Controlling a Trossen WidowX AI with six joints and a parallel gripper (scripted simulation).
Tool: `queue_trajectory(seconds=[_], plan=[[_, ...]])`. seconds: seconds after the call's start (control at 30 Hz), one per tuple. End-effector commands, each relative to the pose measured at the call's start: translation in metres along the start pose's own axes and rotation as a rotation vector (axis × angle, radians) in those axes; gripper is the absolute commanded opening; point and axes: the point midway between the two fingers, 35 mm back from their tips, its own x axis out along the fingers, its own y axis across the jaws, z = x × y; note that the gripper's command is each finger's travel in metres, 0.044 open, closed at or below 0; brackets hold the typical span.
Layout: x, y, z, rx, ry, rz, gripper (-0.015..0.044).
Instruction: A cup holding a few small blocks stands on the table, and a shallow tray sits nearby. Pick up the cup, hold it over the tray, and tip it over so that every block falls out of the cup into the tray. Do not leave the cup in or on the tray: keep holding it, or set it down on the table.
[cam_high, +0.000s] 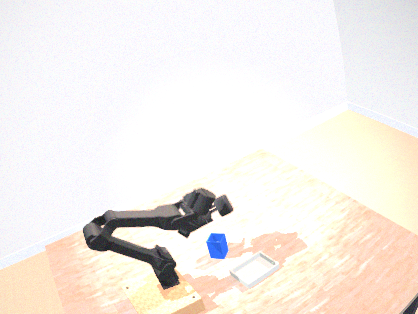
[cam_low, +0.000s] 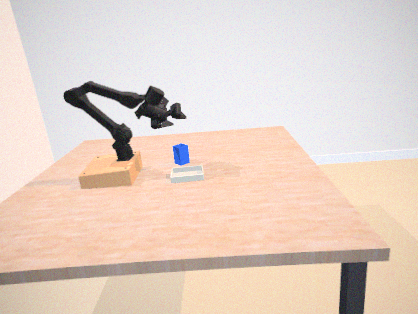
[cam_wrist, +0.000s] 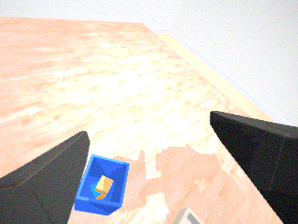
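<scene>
Above cup (cam_high: 217, 248) (cam_low: 181, 155) (cam_wrist: 97, 205) and tray (cam_high: 239, 280) (cam_low: 187, 178) (cam_wrist: 182, 216) level, well in from the counter's (cam_high: 350, 240) (cam_low: 225, 220) (cam_wrist: 75, 65) edges, with fingers (cam_high: 225, 205) (cam_low: 177, 111) wide open, empty.

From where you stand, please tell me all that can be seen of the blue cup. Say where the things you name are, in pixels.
The blue cup (cam_high: 217, 247) (cam_low: 181, 155) (cam_wrist: 100, 206) is box-shaped, with flat walls, a square open top and a plain, plastic-looking surface. It stands upright on the table, beside the tray, not touching it. Inside lie small blocks, orange-yellow and lighter blue; their number is unclear. The open pincer (cam_high: 209, 224) (cam_low: 172, 121) (cam_wrist: 150, 126) does not touch it.
</scene>
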Motion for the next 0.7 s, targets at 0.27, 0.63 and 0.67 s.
queue_trajectory(seconds=[0.27, 0.63, 0.67], plan=[[-0.008, 0.035, -0.065, 0.435, -0.026, -0.036, 0.044], [-0.003, 0.041, -0.08, 0.497, -0.032, -0.039, 0.044], [-0.002, 0.041, -0.082, 0.498, -0.032, -0.039, 0.044]])
